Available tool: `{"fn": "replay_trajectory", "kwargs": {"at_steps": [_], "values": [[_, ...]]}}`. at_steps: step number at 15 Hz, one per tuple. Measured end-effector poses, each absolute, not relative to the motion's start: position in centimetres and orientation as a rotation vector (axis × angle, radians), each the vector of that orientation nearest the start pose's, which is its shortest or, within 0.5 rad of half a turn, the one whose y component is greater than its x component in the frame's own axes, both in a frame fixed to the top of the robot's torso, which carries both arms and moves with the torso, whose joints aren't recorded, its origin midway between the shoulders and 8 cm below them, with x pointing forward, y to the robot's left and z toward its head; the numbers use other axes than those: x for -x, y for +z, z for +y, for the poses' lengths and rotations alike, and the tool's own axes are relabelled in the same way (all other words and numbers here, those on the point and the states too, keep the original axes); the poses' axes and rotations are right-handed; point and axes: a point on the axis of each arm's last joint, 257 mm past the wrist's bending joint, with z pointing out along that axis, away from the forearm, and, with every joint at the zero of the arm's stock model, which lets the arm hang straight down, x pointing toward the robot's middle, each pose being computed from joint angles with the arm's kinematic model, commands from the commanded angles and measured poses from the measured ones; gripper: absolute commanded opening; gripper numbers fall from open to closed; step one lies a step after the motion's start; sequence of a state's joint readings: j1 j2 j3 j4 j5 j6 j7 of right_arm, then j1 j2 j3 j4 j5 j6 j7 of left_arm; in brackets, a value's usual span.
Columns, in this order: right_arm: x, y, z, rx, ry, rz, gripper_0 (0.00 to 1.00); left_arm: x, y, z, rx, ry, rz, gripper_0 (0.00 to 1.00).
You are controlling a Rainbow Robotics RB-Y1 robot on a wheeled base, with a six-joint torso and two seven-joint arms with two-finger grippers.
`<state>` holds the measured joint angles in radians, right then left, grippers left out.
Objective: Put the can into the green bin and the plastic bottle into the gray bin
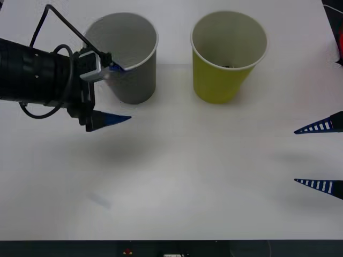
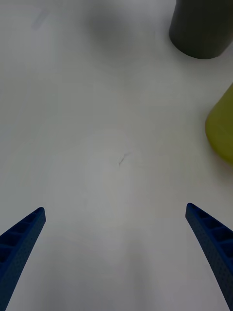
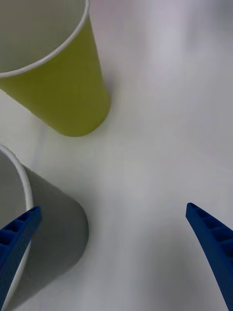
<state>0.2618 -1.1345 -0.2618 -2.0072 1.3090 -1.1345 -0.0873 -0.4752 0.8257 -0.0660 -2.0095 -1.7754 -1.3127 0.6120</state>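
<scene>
Standing upright side by side on the smooth matte white table [image 1: 177,176] are two tapered paper cups with pale rolled rims. The gray bin [image 1: 131,61] sits toward the robot's left, the green bin [image 1: 225,59] toward its right, with a clear gap between them. A small dark patch shows low inside the green bin; what it is cannot be told.

Left gripper [image 1: 115,93]: hovers at the gray bin's near-left side, ribbed blue wedge fingers spread wide with nothing between them. One fingertip [image 1: 119,67] lies at the cup's rim, the other over the table in front of the cup. A black cable [image 1: 48,64] loops over the dark cylindrical wrist.

Right gripper [image 1: 319,155]: at the table's right edge, well apart from both cups, tapered fingers spread, nothing held.
</scene>
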Motion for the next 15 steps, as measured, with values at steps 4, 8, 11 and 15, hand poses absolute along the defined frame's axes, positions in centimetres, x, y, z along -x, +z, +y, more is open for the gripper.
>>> {"fn": "replay_trajectory", "kwargs": {"at_steps": [4, 8, 11, 15], "values": [[-34.1, -16.7, -28.6, 1.634, 0.209, 1.596, 1.00, -41.2, -10.1, 15.5, -1.629, -0.193, 1.477, 1.00], [-34.1, -16.7, -28.6, 1.634, 0.209, 1.596, 1.00, -38.5, -12.0, 17.5, -1.583, -0.280, 1.489, 1.00], [-34.1, -16.7, -28.6, 1.634, 0.209, 1.596, 1.00, -36.9, -12.9, 19.1, -1.558, -0.281, 1.524, 1.00], [-34.1, -16.7, -28.6, 1.634, 0.209, 1.596, 1.00, -35.2, -13.6, 21.1, -1.552, -0.266, 1.573, 1.00]]}}
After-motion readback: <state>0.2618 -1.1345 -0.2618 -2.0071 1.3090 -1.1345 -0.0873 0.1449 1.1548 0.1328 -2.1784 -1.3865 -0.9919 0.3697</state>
